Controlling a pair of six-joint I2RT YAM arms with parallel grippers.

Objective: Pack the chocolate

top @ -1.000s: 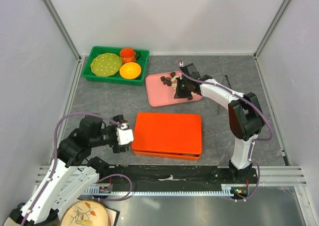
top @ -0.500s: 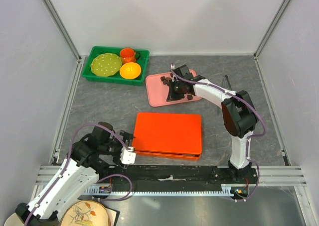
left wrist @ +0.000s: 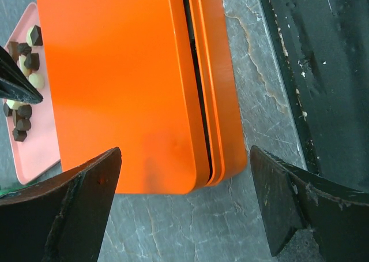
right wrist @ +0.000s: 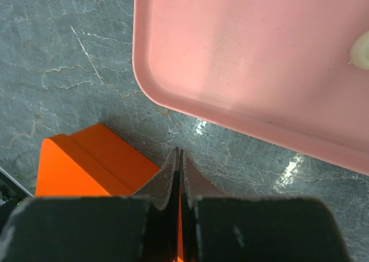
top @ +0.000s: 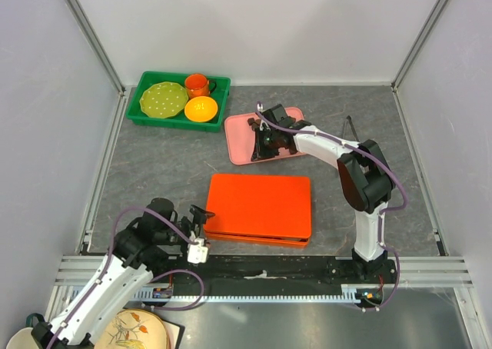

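The chocolate point(left wrist: 24, 48) is a cluster of dark brown and cream pieces on a pink tray point(left wrist: 40, 149), seen at the left edge of the left wrist view. In the top view my right arm hides most of the pieces on the tray point(top: 240, 141). The right wrist view shows one cream piece point(right wrist: 362, 48) at its right edge. My right gripper point(top: 257, 154) is shut and empty, its tips point(right wrist: 179, 158) just past the tray's near edge, above the table. A closed orange box point(top: 260, 207) lies mid-table. My left gripper point(left wrist: 184, 216) is open wide at the box's near-left corner point(top: 201, 230).
A green bin point(top: 146, 111) at the back left holds a green plate point(top: 163, 100), an orange cup point(top: 198, 83) and a yellow bowl point(top: 200, 108). A black rail point(top: 261, 276) runs along the near edge. A patterned plate point(top: 131, 334) lies below it.
My left arm has drawn back toward the near edge, its gripper now at the box's near-left corner. My right gripper has moved left across the pink tray to its near edge.
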